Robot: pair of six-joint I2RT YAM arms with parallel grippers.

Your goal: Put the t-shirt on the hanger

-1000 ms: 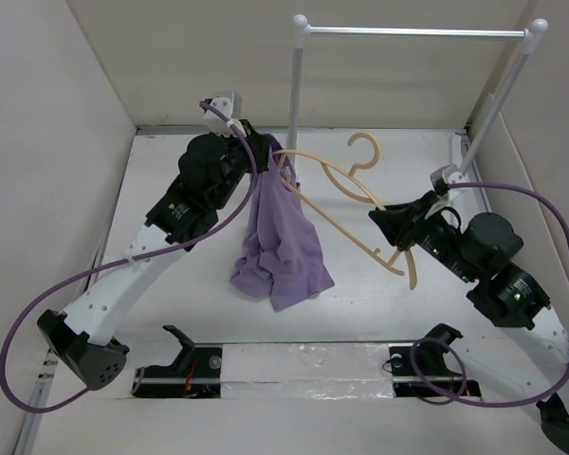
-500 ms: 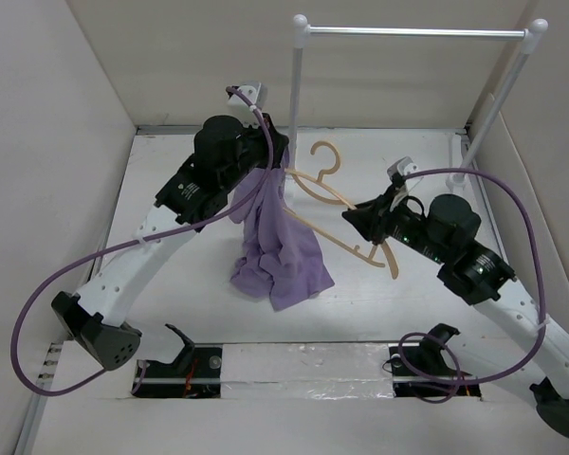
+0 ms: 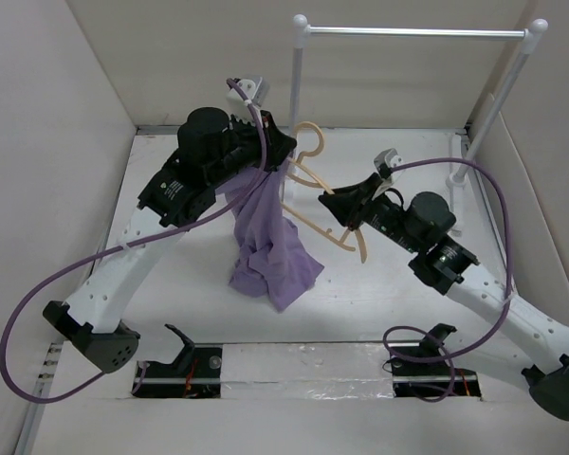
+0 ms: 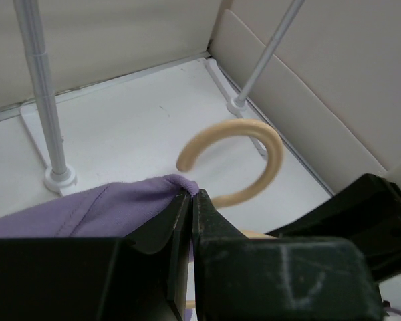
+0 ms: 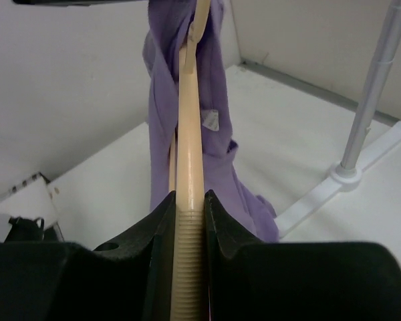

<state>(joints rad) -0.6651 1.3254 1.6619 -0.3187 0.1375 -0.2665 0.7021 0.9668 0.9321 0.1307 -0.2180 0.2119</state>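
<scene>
- The left hand [image 3: 279, 156] is raised over the far middle of the desk [image 3: 408, 166]. Its fingers are pressed together on a pinch of the t-shirt [image 3: 270, 242] at the top edge.
- The purple t-shirt hangs from that pinch as a twisted column. Its lower part lies bunched on the desk nearer the middle.
- The right hand [image 5: 187, 200] is clamped on one arm of the hanger [image 4: 275, 157] and holds it off the desk at a tilt.
- The hanger's hook sits just beside the left hand's fingertips. Its free end points toward the near edge.
- In the right wrist view, the far arm of the hanger runs up against the cloth. Whether it has entered an opening of the shirt cannot be told.
- Judged from this, the step in hand is threading the hanger into the shirt, and neither shoulder is seated yet.
- The cloth is twisted, so the hanger tip may slide along the outside or snag a fold instead of entering the neck.
- The pinch is small, so a push from the hanger could drag the fabric out of the left hand and drop the shirt.
- The two hands are very close together, and the hook could catch the left fingers or the purple cable.
- The post of the clothes rack [image 3: 412, 31] stands just behind, toward the far edge, and a wide swing could strike it.
</scene>
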